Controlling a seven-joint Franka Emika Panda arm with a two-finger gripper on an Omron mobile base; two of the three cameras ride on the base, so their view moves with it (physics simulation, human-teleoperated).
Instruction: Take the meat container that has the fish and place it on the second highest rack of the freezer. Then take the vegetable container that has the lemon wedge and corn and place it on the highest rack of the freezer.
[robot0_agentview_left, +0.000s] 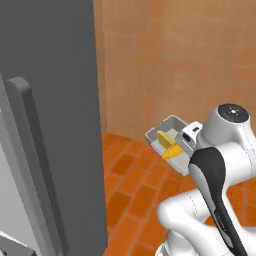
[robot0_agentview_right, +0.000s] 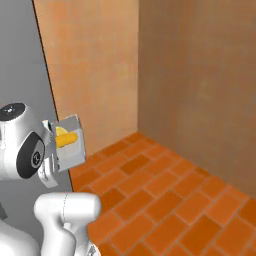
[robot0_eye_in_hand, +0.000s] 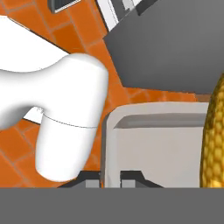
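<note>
Pincer (robot0_eye_in_hand: 110, 178) clamped on vegetable container (robot0_agentview_left: 165, 131) rim at frame centre, corn (robot0_agentview_left: 172, 150) and lemon wedge (robot0_agentview_left: 163, 138) inside, grey freezer (robot0_agentview_left: 50, 100) at left, above brick floor (robot0_agentview_right: 165, 200)

From my left base camera I see the freezer (robot0_agentview_left: 50, 125) filling the left side as a tall grey slab, its long vertical bar handle (robot0_agentview_left: 35, 165) running down near the left edge. Right of it stands a tan wall (robot0_agentview_left: 175, 60) above an orange brick floor (robot0_agentview_left: 130, 200). My white arm (robot0_agentview_left: 215, 190) rises from the lower right. Just past its wrist a light-grey vegetable container (robot0_agentview_left: 167, 129) sits tilted in the air, clear of the floor and apart from the freezer. Inside it I make out the lemon wedge (robot0_agentview_left: 163, 138) and, touching it, the end of the corn (robot0_agentview_left: 174, 150). The wrist hides the container's near side and the jaws themselves.
</note>
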